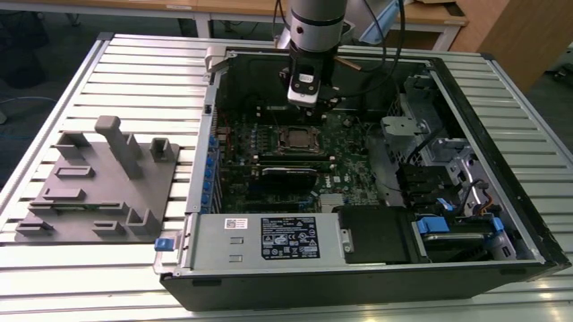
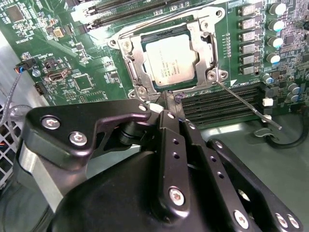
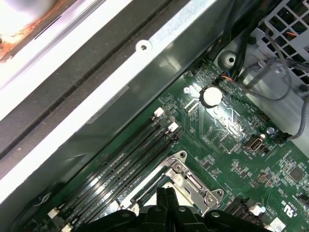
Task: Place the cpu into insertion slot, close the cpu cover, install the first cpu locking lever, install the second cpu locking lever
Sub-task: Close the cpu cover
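The cpu [image 2: 171, 60] sits in the insertion slot [image 1: 296, 138], cpu cover [image 2: 133, 58] down on it. End effector [image 2: 166, 104], pinched narrow & empty, hangs just beside that slot, prob. to push the locking lever [image 2: 246, 104].

The exterior view looks steeply down on the whole open computer case [image 1: 358, 265], while the 2 wrist views sit close above its motherboard [image 3: 231, 145], on different sides of the gripper [image 2: 166, 102], sharing the cpu cover [image 2: 133, 60] [image 3: 190, 186].

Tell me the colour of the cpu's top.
Dull silver-grey with faint dark print. The cpu shows best in the second wrist view.
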Motion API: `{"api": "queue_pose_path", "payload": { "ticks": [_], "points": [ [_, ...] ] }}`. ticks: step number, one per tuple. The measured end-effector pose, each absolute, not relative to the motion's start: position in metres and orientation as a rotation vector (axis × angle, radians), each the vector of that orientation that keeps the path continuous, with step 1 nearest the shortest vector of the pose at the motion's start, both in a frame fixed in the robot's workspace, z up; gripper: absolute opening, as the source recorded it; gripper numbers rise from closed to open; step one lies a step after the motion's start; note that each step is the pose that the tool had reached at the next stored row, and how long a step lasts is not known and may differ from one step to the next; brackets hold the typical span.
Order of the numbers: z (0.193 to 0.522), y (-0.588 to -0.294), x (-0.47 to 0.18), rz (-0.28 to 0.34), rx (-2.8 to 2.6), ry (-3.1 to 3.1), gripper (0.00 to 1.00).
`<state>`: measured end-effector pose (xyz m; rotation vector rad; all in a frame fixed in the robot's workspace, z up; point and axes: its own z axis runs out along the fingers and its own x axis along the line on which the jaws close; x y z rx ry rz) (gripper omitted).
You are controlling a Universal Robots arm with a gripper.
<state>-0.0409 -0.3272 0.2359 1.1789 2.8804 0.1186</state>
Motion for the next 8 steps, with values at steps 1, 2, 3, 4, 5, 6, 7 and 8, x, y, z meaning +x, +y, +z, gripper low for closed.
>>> {"api": "queue_pose_path", "payload": {
  "ticks": [1,2,3,4,5,6,7,8],
  "points": [
    [0.2358,-0.3272,-0.0409,0.119,1.175,2.882,0.10],
    [0.2359,-0.3272,-0.0409,0.119,1.175,2.882,0.10],
    [0.2358,-0.3272,-0.0409,0.119,1.175,2.882,0.10],
    [0.2358,-0.3272,-0.0409,0.119,1.175,2.882,0.10],
    [0.2358,-0.3272,-0.0409,0.119,1.174,2.882,0.10],
    [0.2358,-0.3272,-0.0409,0.119,1.174,2.882,0.10],
    [0.2359,-0.3272,-0.0409,0.119,1.174,2.882,0.10],
    [0.2359,-0.3272,-0.0409,0.119,1.174,2.882,0.10]
  ]
}}
